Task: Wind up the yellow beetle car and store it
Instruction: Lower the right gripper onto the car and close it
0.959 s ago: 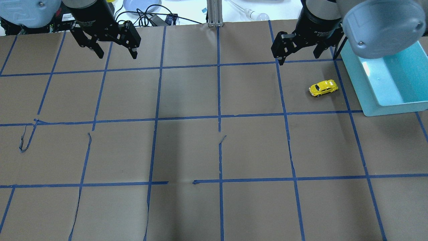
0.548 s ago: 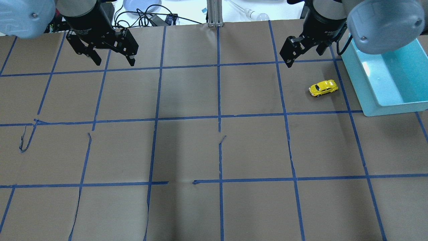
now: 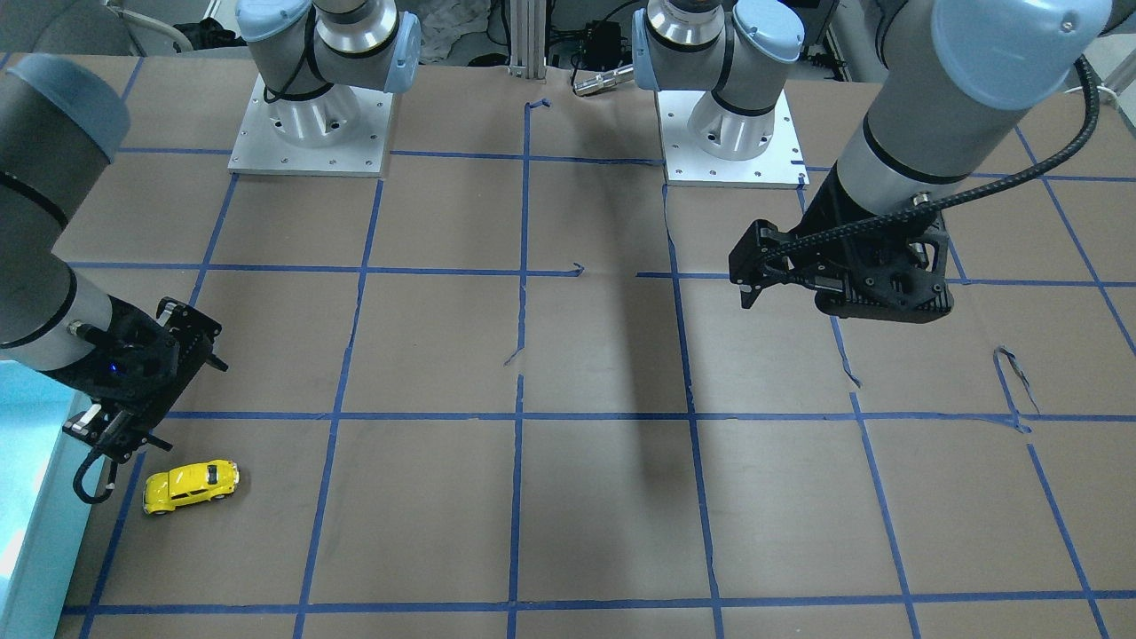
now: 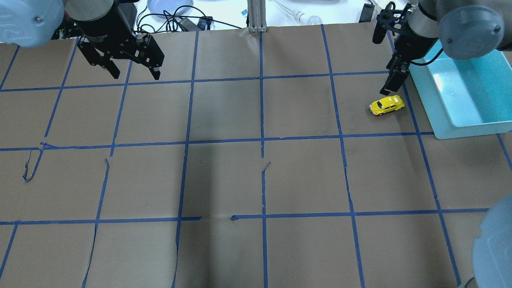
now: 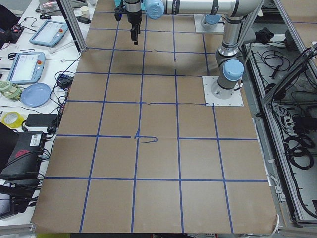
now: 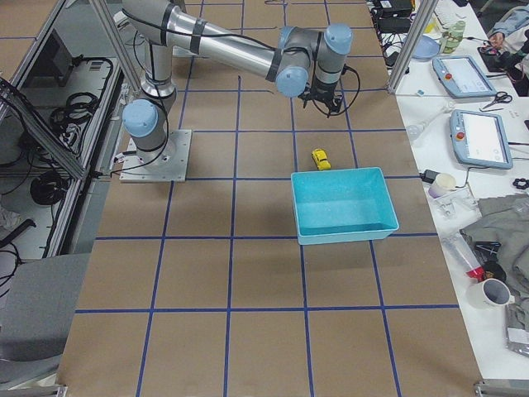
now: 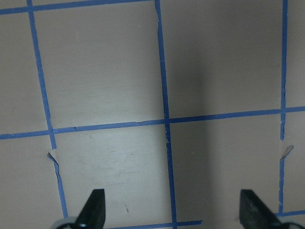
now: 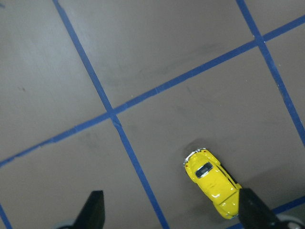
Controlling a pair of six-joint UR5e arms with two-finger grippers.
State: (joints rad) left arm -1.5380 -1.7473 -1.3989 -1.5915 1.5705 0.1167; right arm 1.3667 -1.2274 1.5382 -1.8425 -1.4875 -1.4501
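The yellow beetle car [image 4: 387,105] stands on its wheels on the brown paper, just left of the light-blue bin [image 4: 440,120]. It also shows in the front view [image 3: 191,485], the right side view [image 6: 320,159] and the right wrist view [image 8: 213,182]. My right gripper [image 4: 390,84] hovers just beyond the car without touching it. It is open and empty in the right wrist view [image 8: 174,214], with the car near one fingertip [image 8: 252,212]. My left gripper [image 4: 136,76] hangs open and empty over bare paper at the far left, as the left wrist view [image 7: 174,212] shows.
The bin [image 6: 339,231] holds nothing and sits at the table's right end. Blue tape lines cross the paper, torn and lifted in places [image 4: 30,168]. Cables, a blue plate [image 4: 164,6] and a light bulb [image 4: 310,18] lie past the far edge.
My right gripper has swung right and turned, and now hangs well above the table near the car. My left gripper has hardly moved. The car has not moved.
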